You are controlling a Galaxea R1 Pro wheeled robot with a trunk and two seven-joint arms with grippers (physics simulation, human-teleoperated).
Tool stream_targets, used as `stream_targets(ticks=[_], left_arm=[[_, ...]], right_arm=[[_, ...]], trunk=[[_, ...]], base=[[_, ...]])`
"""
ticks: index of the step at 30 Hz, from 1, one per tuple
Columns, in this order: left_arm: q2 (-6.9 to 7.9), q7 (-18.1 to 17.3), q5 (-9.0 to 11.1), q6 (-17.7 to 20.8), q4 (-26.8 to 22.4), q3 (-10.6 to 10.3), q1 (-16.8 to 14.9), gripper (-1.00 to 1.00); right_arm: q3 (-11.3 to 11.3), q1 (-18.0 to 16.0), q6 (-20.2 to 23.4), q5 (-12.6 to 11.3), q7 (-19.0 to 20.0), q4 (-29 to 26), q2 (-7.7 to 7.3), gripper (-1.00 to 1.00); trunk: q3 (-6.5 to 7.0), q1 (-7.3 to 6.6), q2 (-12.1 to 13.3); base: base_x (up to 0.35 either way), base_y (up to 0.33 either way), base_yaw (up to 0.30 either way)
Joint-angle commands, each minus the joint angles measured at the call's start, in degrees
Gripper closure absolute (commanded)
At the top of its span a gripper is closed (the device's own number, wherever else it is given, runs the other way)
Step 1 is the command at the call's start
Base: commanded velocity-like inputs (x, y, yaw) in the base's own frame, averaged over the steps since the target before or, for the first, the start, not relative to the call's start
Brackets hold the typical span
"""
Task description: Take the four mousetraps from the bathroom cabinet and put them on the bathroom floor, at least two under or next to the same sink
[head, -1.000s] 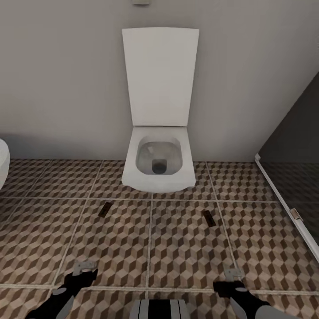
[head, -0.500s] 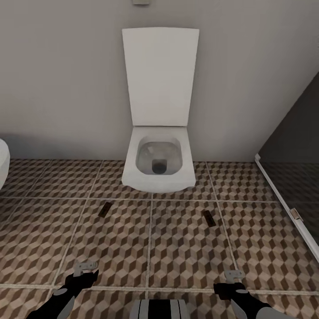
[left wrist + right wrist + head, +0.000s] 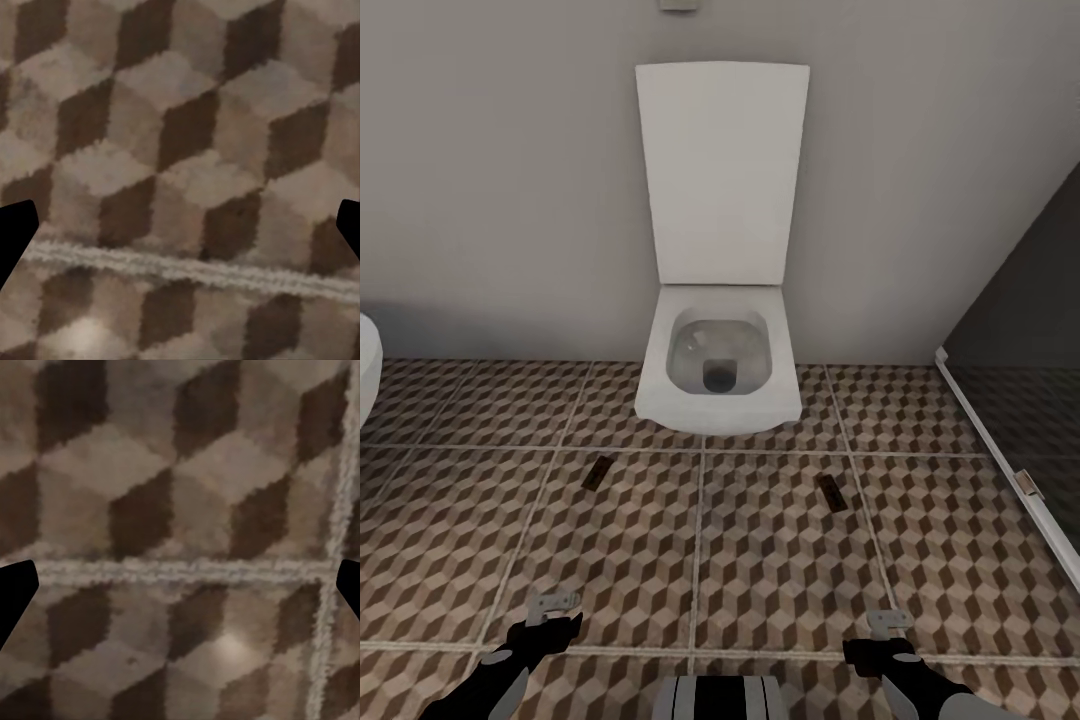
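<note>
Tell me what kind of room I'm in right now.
A bathroom, most likely: a white toilet with its lid up against the wall, cube-patterned floor tiles, and what looks like a dark glass shower screen at right.

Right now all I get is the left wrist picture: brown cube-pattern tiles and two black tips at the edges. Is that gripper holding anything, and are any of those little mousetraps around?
Observer: The left gripper is open and empty, with only the bathroom floor between its tips. The head view shows two mousetraps lying on the tiles in front of a toilet: the left mousetrap and the right mousetrap.
Operator: And the other hand?
Observer: The right gripper is open too, with bare tile and grout lines between its tips.
Operator: Is a sink anywhere near?
Observer: A white rounded edge, probably the sink, shows at the head view's far left, well apart from both traps.
</note>
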Motion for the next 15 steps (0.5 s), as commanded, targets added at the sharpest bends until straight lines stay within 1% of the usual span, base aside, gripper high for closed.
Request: stream_targets(ticks=[1,15], left_arm=[[0.03,-0.2,0.6,-0.1,0.1,-0.2,0.0,-1.0],[0.05,-0.2,0.6,0.0,0.0,-0.1,0.0,-1.0]], right_arm=[[0.5,0.0,-0.2,-0.6,-0.1,0.0,-0.01,-1.0],[0.5,0.0,-0.2,-0.6,-0.1,0.1,-0.02,-1.0]], trunk=[[-0.03,-0.01,0.0],[-0.03,-0.01,0.0]], base=[[0.0,0.0,0.0],[0.0,0.0,0.0]])
